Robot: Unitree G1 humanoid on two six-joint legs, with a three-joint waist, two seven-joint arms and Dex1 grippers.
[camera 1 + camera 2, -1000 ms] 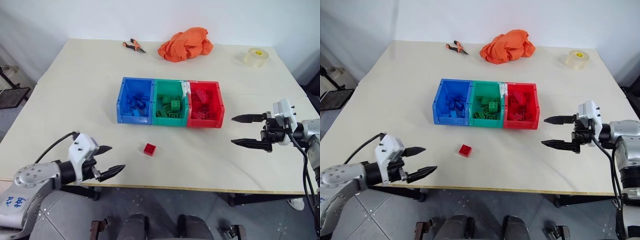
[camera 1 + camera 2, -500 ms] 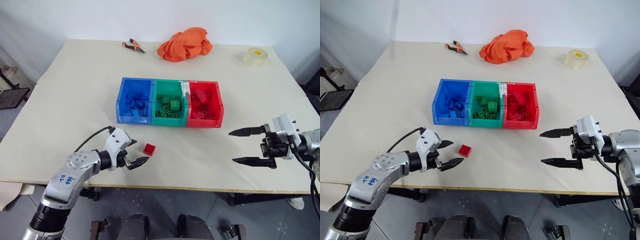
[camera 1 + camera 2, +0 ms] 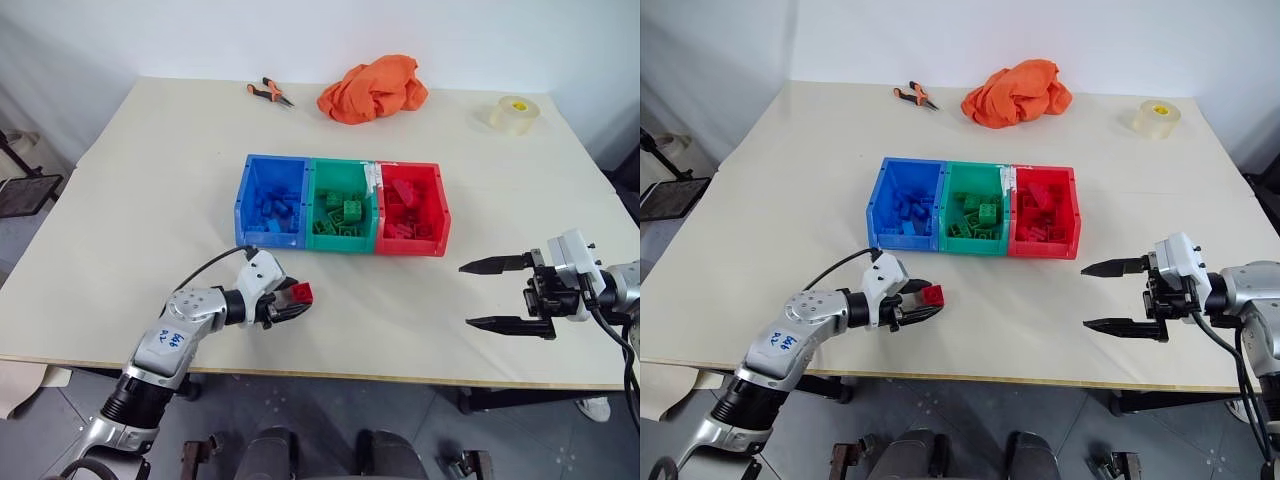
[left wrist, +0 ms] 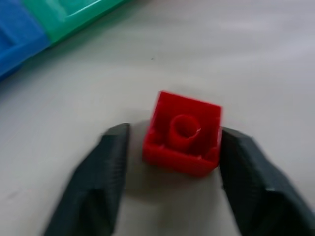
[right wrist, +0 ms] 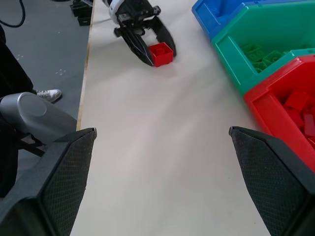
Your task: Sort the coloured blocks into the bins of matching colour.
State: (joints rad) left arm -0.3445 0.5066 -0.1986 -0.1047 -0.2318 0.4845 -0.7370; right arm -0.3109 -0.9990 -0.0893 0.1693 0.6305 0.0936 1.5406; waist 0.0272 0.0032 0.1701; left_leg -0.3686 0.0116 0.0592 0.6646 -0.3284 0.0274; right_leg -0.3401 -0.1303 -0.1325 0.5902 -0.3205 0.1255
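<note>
One small red studded plastic brick (image 4: 183, 133) sits between the left gripper (image 3: 291, 303) fingers; right gripper (image 3: 497, 294) gapes wide beside three joined plastic bins (image 3: 340, 243).

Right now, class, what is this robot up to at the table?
It is sorting toy blocks by colour. The left gripper has its fingers either side of a lone red block on the table, in front of the bins; whether it grips it yet is unclear. The blue, green and red bins already hold matching blocks. The right gripper hangs open over the table's right side, holding nothing. Pliers, an orange cloth and a tape roll lie at the far edge.
</note>
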